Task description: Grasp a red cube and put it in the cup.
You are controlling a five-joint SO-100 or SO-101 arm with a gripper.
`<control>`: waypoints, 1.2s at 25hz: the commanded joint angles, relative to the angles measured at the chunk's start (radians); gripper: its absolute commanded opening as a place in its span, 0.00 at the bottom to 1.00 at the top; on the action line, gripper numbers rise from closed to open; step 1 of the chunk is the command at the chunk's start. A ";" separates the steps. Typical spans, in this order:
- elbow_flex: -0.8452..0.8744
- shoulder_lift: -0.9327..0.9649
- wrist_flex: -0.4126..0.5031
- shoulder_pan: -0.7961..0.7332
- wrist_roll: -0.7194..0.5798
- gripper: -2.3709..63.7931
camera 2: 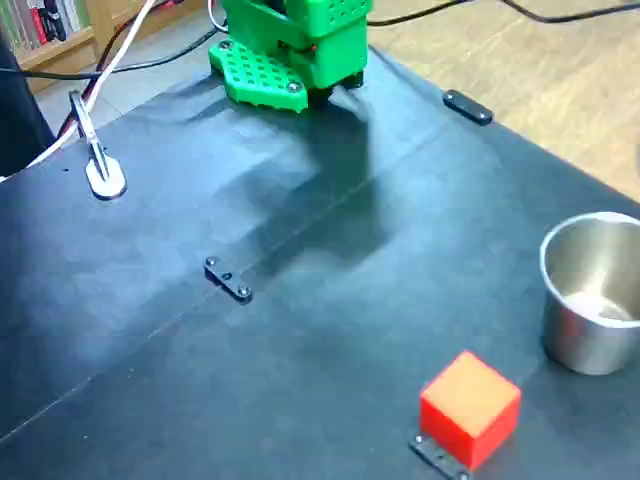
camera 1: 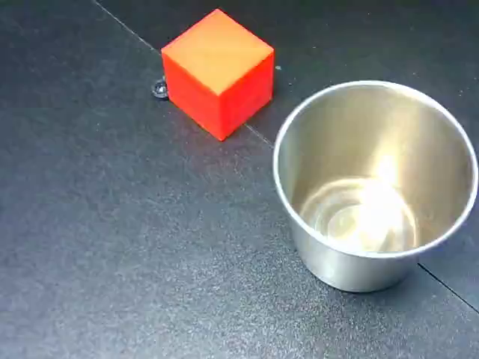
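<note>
While you watch both fixed views, note:
Red cube [camera 1: 218, 71]: upper centre of your close view, resting on the dark table [camera 1: 112, 247], apart from the cup.
Cup [camera 1: 374, 183]: right side, upright, nothing inside.
Green arm base [camera 2: 290, 45]: top of your wider view.
Claw: out of sight, so you cannot tell its opening.

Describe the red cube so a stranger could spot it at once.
On the dark table, find the shiny steel cup. Just beside it, apart from it, sits the red cube. It is the only bright, sharp-edged block there, its top face lighter orange.
</note>
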 commanded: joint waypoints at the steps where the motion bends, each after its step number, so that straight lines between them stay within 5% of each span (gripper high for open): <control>1: -0.227 -0.155 0.006 0.067 0.241 0.56; 30: -0.225 -0.170 0.003 0.069 0.238 0.56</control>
